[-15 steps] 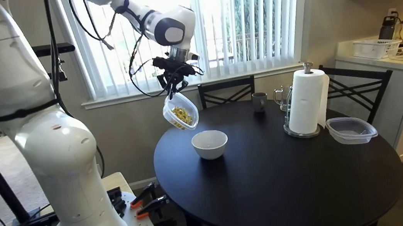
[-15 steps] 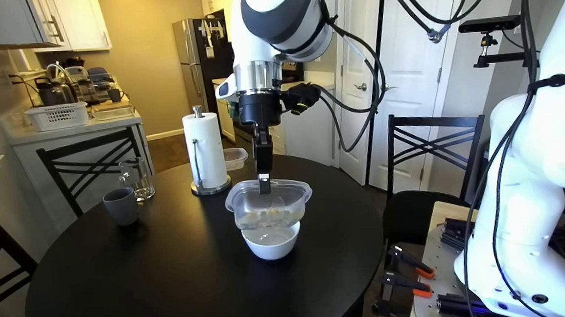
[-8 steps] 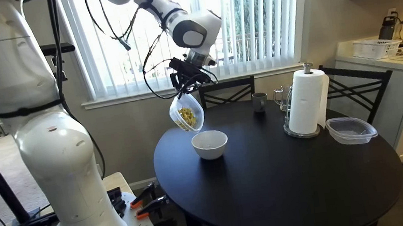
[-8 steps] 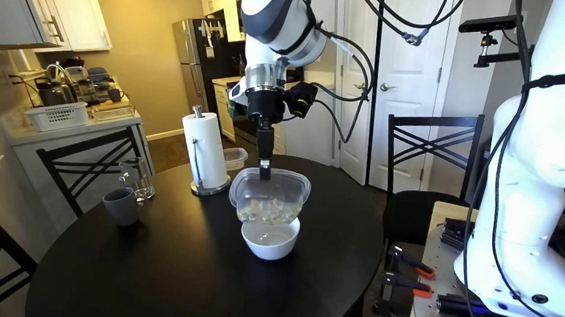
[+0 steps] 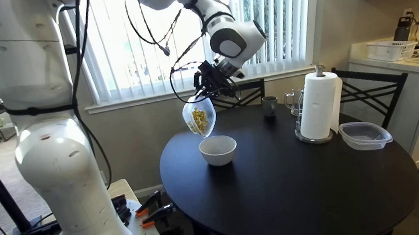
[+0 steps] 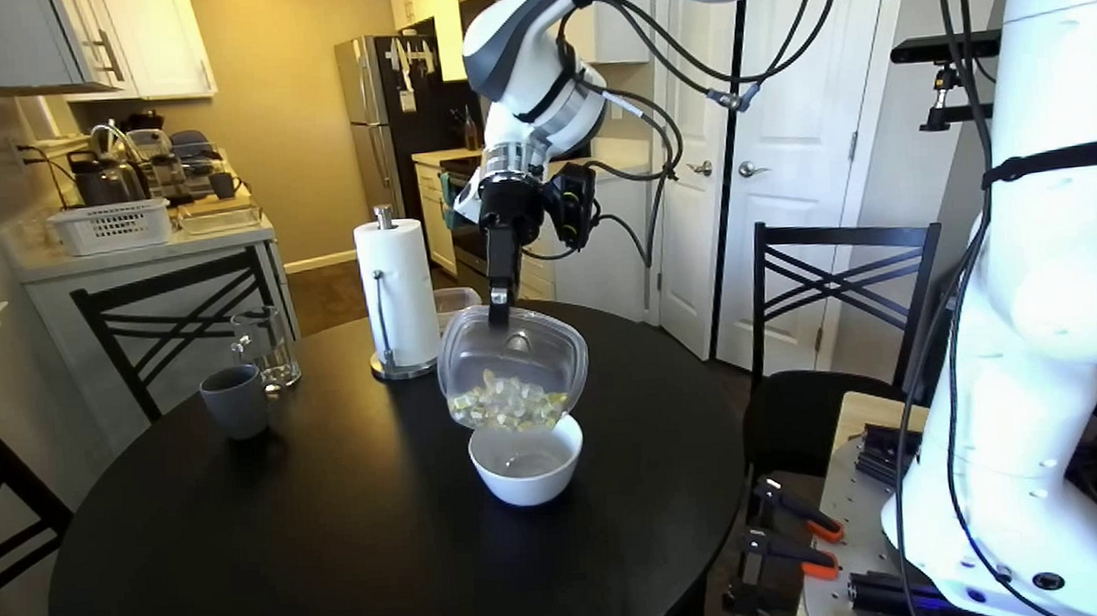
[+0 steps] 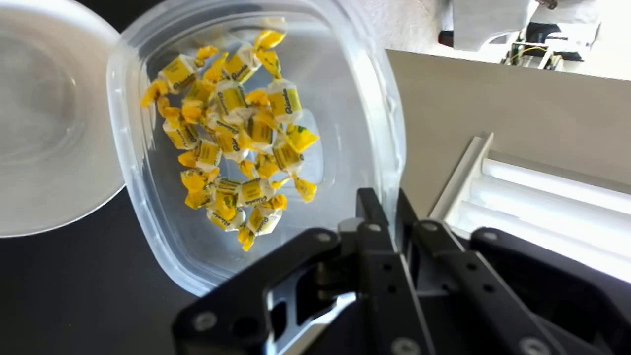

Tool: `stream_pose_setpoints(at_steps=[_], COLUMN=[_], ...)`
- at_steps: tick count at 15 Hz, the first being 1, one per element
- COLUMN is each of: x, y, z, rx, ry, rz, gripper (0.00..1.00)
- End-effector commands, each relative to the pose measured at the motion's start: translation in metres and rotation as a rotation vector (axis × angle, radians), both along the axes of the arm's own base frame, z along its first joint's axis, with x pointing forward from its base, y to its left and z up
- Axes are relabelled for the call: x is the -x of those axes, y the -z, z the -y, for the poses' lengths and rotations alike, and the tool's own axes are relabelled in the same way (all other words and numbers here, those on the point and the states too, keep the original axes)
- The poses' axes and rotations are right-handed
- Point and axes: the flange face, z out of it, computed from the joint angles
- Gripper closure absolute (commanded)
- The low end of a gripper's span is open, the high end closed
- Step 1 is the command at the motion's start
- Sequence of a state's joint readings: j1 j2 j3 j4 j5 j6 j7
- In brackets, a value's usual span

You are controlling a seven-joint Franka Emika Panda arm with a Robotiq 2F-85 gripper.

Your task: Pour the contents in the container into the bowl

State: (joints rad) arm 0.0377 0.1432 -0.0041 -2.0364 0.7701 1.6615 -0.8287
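Observation:
The contents are yellow-and-white wrapped candies (image 7: 231,133), also visible in both exterior views (image 5: 199,119) (image 6: 507,401). They lie inside the clear plastic container (image 7: 340,123), bunched toward its lower side. My gripper (image 7: 385,197) is shut on one rim wall of this container. In both exterior views the container (image 5: 210,111) (image 6: 518,348) is held in the air, steeply tilted, its lower edge just above the bowl. The white bowl (image 5: 219,154) (image 6: 528,487) stands upright on the table. No candies show in the bowl's visible inside (image 7: 39,187); the container hides part of it.
A paper towel roll (image 5: 317,107) stands on the round black table (image 5: 304,194). A larger clear container (image 5: 366,138) sits beside it. A grey mug (image 6: 235,403) and a glass mug (image 6: 270,349) stand near the far edge. Chairs surround the table.
My gripper has moved toward the bowl and the table's middle and tipped the container more steeply. The candies have slid toward its lower side. The bowl has not moved.

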Motion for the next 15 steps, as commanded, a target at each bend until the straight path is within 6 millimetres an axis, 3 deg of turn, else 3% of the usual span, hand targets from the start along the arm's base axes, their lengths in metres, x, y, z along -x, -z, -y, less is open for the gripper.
stream_pose_setpoints(at_steps=[1, 9, 15], x=[-0.021, -0.042, -0.052], y=[0.013, 0.023, 0.023], z=[0.001, 0.003, 0.019], rx=[-0.078, -0.145, -0.222], ry=[0.014, 0.053, 0.204], rz=[-0.083, -0.155, -0.266], gripper=[0.96, 0.96, 0.96])
